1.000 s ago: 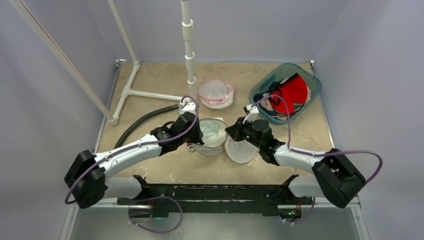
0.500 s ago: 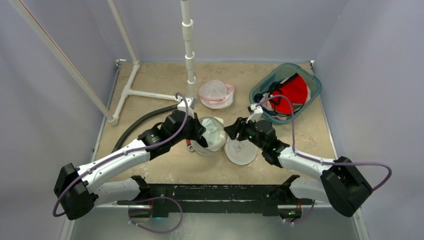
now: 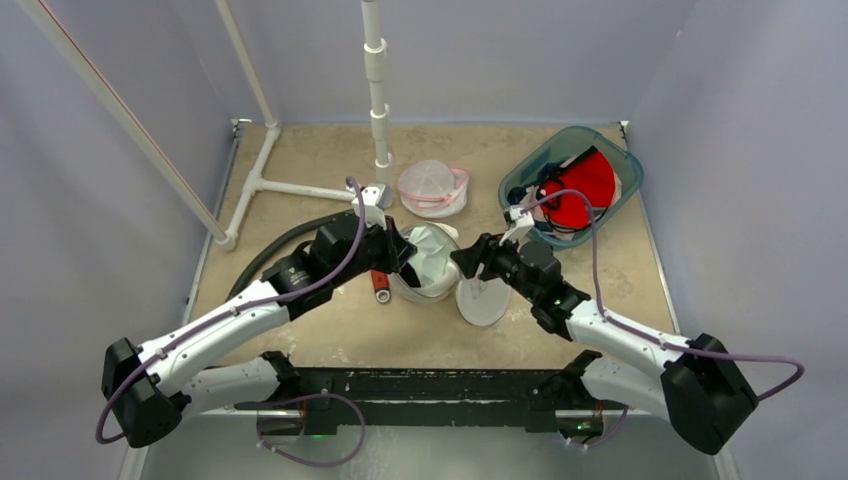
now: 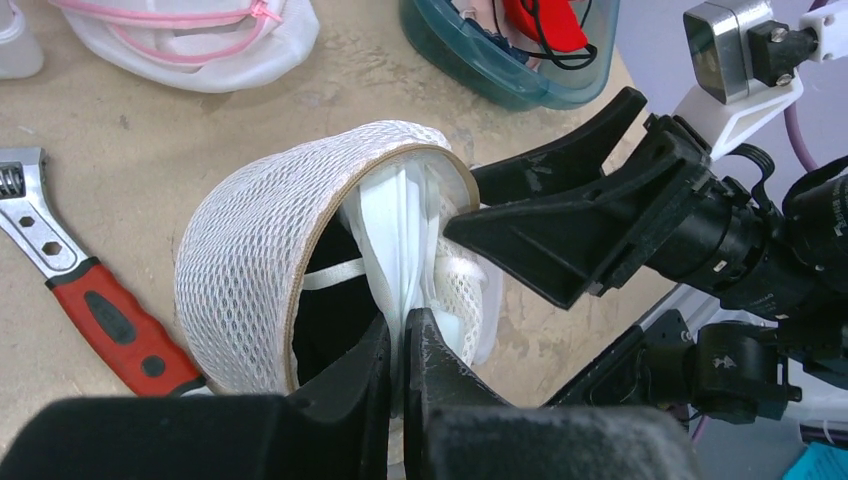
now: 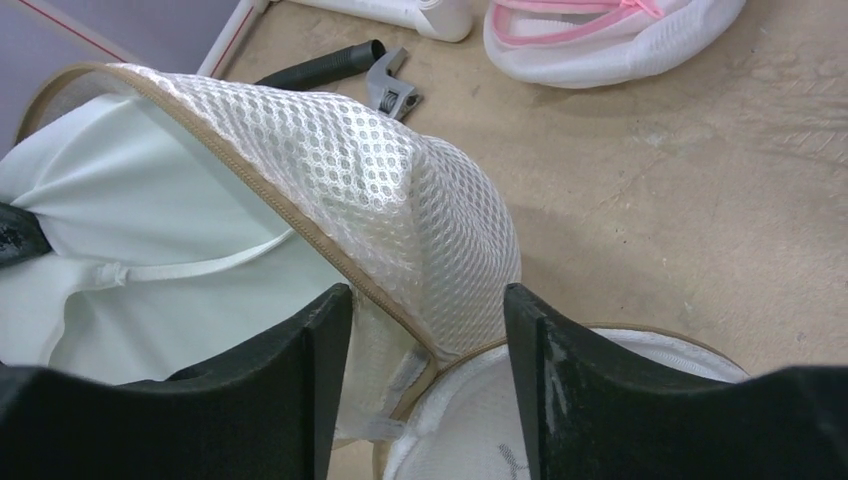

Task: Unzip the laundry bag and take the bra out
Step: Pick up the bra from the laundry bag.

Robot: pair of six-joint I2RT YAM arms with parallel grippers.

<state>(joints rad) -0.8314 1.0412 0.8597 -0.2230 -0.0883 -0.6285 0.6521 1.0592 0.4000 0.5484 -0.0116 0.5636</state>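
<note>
Pipework (image 3: 262,185) of white plastic at the far left of the tan table (image 3: 330,335), with a black hose (image 3: 290,243) curving out from under the left arm. Just right of that, a red-handled wrench (image 3: 381,285) flat on the table, just beside the bag's left flank.

Then the left gripper (image 4: 402,335), fingers pressed together, pinching a fold of the white bra (image 4: 395,235) at the mouth of the laundry bag (image 4: 245,250). Bag of white mesh with a tan rim, near the middle of the table, standing upright, mouth open upward. Bra mostly inside: pale fabric bunched in the opening, one thin strap across the dark interior.

Behind the bag, toward the back wall, a second mesh bag (image 3: 432,188) trimmed in pink, well apart from both grippers.

Right of centre, the right gripper (image 5: 428,300), jaws spread wide — straddling a bulge of the laundry bag's mesh wall and its tan edge, not squeezing it. Whether the pads touch the mesh, impossible to tell. Below that gripper, a round mesh flap (image 3: 482,302) lying flat on the table, meeting the bag's edge.

Far right, a teal bin (image 3: 628,170) near the back corner, holding a red garment (image 3: 582,185) with black straps.
</note>
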